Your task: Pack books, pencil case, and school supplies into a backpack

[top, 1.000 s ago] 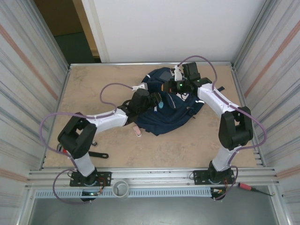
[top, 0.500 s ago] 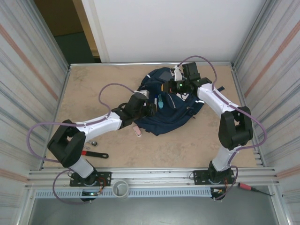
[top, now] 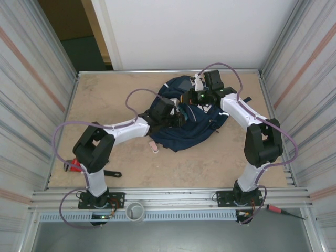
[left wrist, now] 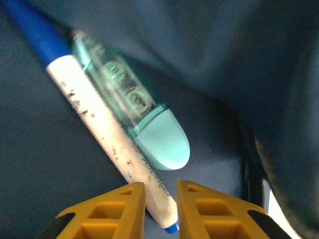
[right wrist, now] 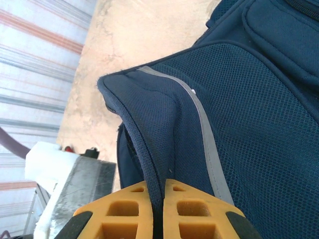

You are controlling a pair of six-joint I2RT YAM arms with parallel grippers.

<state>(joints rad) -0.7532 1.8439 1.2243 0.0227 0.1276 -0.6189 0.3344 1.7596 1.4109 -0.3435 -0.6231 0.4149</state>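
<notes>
The navy backpack [top: 184,134] lies open in the middle of the table. My left gripper [top: 181,114] reaches into its mouth. In the left wrist view a white marker [left wrist: 107,132] with a blue cap lies on the dark lining beside a teal piece [left wrist: 144,119]. The left gripper [left wrist: 160,191] is shut on the marker's tail end. My right gripper [top: 193,97] is at the bag's far side, and in its wrist view it [right wrist: 158,186] is shut on a fold of the backpack's [right wrist: 249,99] mesh rim, holding it up. A small pink item [top: 153,147] lies just in front of the bag. The books and pencil case are hidden.
A red pipe wrench [top: 73,165] and a black spanner [top: 110,173] lie at the near left by the left arm's base. Metal walls close in both sides. Bare tabletop [top: 105,94] spreads left of the bag and in front of it.
The left arm swung further into the backpack's mouth and its jaws narrowed onto the marker. The red wrench stayed in sight near the left base. The right arm held still.
</notes>
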